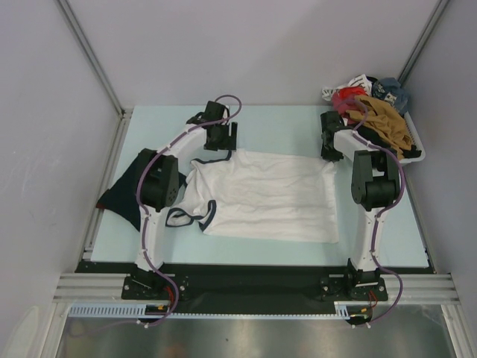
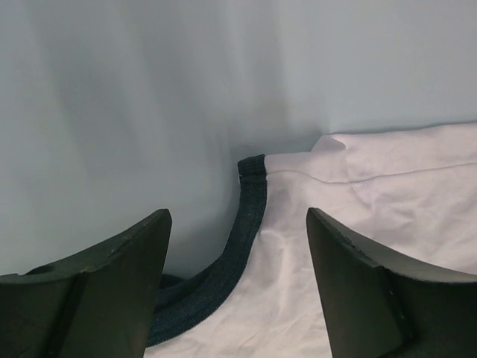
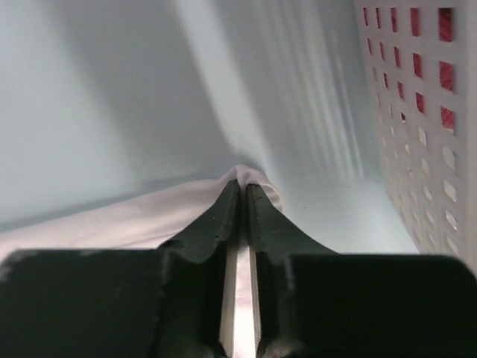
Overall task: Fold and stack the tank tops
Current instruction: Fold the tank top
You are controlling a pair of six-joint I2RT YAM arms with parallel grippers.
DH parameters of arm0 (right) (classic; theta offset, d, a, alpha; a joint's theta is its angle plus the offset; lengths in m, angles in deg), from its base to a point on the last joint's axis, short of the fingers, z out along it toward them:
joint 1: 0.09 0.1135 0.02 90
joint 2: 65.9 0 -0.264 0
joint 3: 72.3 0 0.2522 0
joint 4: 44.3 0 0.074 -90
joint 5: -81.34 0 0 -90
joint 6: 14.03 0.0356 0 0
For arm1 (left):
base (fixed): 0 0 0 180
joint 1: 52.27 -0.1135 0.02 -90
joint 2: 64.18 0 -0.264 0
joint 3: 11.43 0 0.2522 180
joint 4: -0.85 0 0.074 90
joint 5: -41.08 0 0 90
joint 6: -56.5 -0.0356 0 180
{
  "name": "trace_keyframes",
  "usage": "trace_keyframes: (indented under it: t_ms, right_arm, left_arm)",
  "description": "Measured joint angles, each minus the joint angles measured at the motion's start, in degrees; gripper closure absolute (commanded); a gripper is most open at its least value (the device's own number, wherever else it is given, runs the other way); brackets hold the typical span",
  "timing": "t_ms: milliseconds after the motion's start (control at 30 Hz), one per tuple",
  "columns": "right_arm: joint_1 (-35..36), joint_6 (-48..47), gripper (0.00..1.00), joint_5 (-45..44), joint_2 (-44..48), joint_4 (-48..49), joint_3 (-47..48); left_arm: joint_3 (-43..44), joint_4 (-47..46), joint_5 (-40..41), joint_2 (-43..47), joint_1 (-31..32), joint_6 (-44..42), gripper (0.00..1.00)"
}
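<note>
The white tank top (image 1: pixel 268 198) lies spread flat mid-table, its navy-trimmed straps (image 1: pixel 190 216) at the left. The dark navy tank top (image 1: pixel 119 192) lies folded flat at the left edge, partly under the left arm. My left gripper (image 1: pixel 221 142) hovers open over the white top's far-left corner; in the left wrist view (image 2: pixel 237 210) the navy trim (image 2: pixel 252 224) and white cloth (image 2: pixel 358 201) sit between the wide-apart fingers. My right gripper (image 1: pixel 329 146) is at the far-right corner, shut on a pinched fold of the white top (image 3: pixel 112 220) at the tips (image 3: pixel 244 185).
A white perforated basket (image 1: pixel 414 151) piled with red, tan and blue clothes stands at the far right, close beside the right gripper; its wall (image 3: pixel 417 112) fills the right of the right wrist view. Grey walls enclose the pale table (image 1: pixel 283 123).
</note>
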Motion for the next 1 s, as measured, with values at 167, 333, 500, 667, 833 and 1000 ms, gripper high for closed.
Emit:
trace_keyframes:
  t_ms: [167,333,500,667,833,1000]
  right_arm:
    - [0.0,0.2,1.00,-0.9,0.0,1.3,-0.2]
    - [0.0,0.3,1.00,-1.1,0.0,2.6,-0.4]
    - [0.7,0.3,1.00,-1.3,0.0,3.5,-0.5]
    - [1.4,0.3,1.00,-1.6,0.0,4.2,-0.5]
    - [1.8,0.3,1.00,-2.4,0.2,4.5,-0.5]
    - [1.4,1.9,1.00,-2.8,1.4,4.0,-0.6]
  left_arm:
    - [1.8,-0.3,-0.1,-1.9,0.0,0.0,0.25]
    - [3.9,-0.1,-1.3,-4.5,0.1,0.0,0.27]
    - [4.4,-0.1,-4.3,-6.0,0.2,1.1,0.56]
    - [6.6,-0.3,-6.0,-8.1,0.3,3.0,1.00]
    - [8.6,-0.2,-6.0,-8.8,0.2,3.3,1.00]
    - [8.4,-0.9,-2.4,-7.5,0.2,2.4,1.00]
